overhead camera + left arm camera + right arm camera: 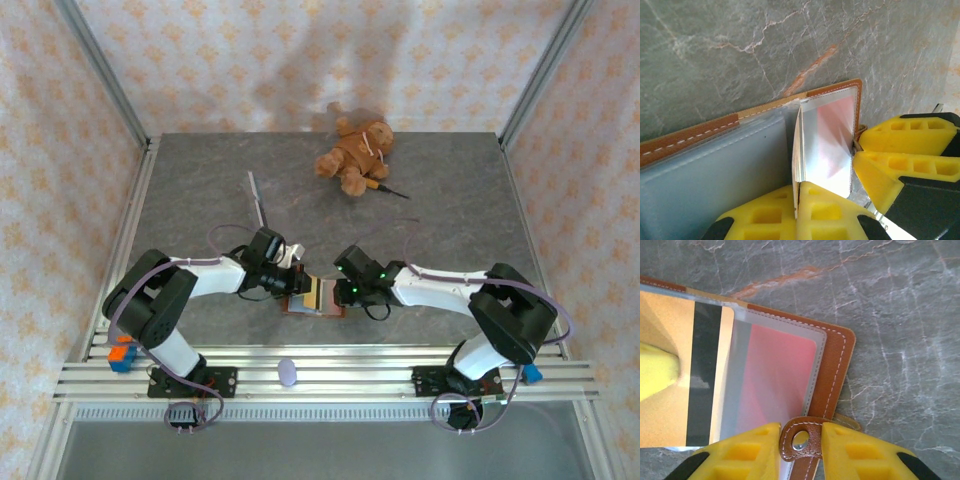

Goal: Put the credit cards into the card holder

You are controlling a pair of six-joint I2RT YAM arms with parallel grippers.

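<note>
card holder [715,170]: cut off left, bottom | card [705,365]: cut off left

— Where's the top camera?
— High behind the arms [205,275], looking down on the whole table [200,180]
— And the wrist ones?
— Close above the card holder [837,360], facing down from opposite sides; all three share it

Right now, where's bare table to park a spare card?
Free: far-right table, bordered by the teddy bear, the frame and the right arm; also far-left, between the frame and the grey strip. Crowded: near centre, where left hand and right hand meet over the card holder.
</note>
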